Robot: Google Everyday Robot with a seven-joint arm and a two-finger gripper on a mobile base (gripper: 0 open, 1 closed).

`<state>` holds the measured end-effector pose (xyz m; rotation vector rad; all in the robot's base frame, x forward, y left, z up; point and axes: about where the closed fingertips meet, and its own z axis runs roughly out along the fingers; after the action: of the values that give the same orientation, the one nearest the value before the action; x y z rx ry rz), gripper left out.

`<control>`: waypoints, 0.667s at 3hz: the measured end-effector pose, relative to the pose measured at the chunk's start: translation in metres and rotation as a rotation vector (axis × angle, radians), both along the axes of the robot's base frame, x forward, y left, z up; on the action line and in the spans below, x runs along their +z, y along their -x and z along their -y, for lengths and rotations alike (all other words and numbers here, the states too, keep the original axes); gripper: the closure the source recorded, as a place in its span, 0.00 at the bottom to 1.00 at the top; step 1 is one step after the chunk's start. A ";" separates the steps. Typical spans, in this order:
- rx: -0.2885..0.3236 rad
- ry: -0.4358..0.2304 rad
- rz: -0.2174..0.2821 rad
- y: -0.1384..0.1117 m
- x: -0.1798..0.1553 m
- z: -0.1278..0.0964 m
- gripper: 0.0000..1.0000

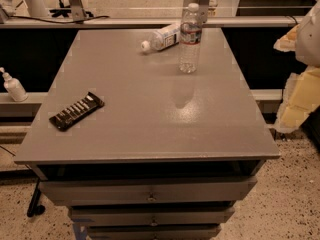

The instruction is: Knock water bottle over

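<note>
The water bottle [190,39] stands upright on the far right part of the grey table [150,129]. It is clear ribbed plastic with a white cap and a narrow dark reddish label band. My gripper [299,96] shows as a pale yellow and white shape at the right edge of the view, beyond the table's right side. It is nearer than the bottle, well apart from it, and holds nothing I can see.
A whiter bottle with a broad pale label [161,38] lies on its side just left of and behind the water bottle. A black snack packet [76,111] lies at the table's left. A pump bottle [13,86] stands on a ledge left of the table. Drawers [150,194] sit below the tabletop.
</note>
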<state>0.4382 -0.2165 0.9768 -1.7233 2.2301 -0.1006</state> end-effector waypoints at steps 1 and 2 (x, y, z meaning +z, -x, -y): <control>0.001 -0.005 0.015 -0.002 0.001 -0.002 0.00; 0.017 -0.035 0.047 -0.020 -0.009 -0.009 0.00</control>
<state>0.4582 -0.2070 0.9675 -1.7038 2.1710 -0.0970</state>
